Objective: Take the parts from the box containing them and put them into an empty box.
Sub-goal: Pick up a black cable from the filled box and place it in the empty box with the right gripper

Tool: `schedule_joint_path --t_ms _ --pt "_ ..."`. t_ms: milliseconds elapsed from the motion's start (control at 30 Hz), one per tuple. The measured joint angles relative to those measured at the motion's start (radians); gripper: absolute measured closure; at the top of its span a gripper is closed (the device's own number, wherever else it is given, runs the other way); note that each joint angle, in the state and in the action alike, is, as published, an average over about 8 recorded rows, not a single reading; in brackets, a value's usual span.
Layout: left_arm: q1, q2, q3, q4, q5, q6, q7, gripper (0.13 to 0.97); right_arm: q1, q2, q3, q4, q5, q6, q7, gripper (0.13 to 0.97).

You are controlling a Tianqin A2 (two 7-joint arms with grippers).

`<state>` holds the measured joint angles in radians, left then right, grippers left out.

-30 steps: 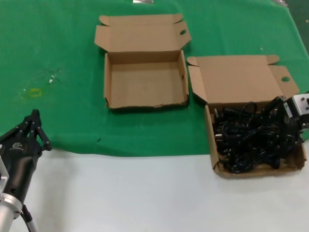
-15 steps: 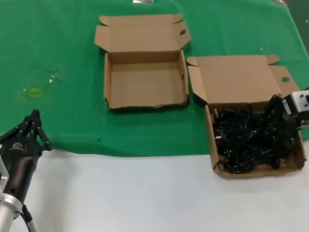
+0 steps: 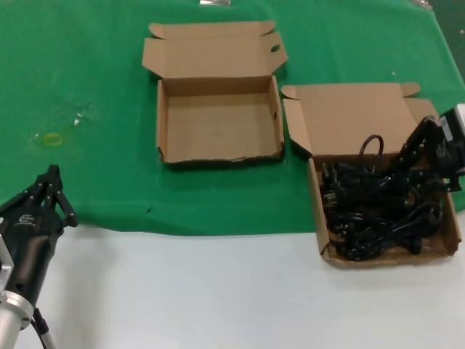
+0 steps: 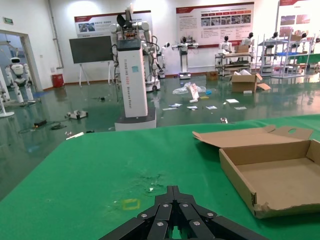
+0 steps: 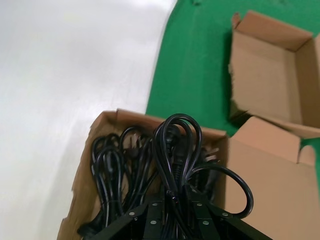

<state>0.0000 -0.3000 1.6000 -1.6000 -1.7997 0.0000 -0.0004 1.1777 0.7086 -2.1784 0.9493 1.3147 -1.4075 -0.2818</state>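
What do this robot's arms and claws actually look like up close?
The left gripper is matte black: slim linkage bars, joined by small silver screws, taper to a point. Its rounded black body bears a small white logo, above a silver wrist section with a thin black cable. The right gripper has the same black bars, with a pale grey block behind it.

Right gripper [image 3: 425,145] jaws clamped; left gripper [image 3: 49,190] parked closed.

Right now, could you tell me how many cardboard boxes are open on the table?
2. The empty box lies on the green mat, far centre. The box of cords sits nearer on the robot's right, straddling the mat's edge, with the right hand over it.
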Motion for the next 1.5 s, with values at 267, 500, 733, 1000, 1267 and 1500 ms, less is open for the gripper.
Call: schedule_joint_path --t_ms 267,500,733,1000,1267,1500 --pt "0.000 0.000 0.000 0.000 0.000 0.000 0.000 0.953 0.028 -0.034 0.019 -0.020 0.020 0.013 0.038 0.882" --pt "0.000 0.000 0.000 0.000 0.000 0.000 0.000 0.953 0.037 -0.099 0.015 -0.058 0.010 0.081 0.044 0.882" --pt "0.000 0.000 0.000 0.000 0.000 0.000 0.000 0.953 0.044 -0.180 0.005 -0.098 0.000 0.157 0.033 0.883" --pt "0.000 0.000 0.000 0.000 0.000 0.000 0.000 0.953 0.066 -0.290 -0.001 -0.197 -0.002 0.251 -0.004 0.883" --pt "0.000 0.000 0.000 0.000 0.000 0.000 0.000 0.953 0.092 -0.411 0.005 -0.350 0.013 0.352 -0.067 0.883" --pt "0.000 0.000 0.000 0.000 0.000 0.000 0.000 0.953 0.116 -0.508 0.020 -0.482 0.034 0.433 -0.142 0.883"
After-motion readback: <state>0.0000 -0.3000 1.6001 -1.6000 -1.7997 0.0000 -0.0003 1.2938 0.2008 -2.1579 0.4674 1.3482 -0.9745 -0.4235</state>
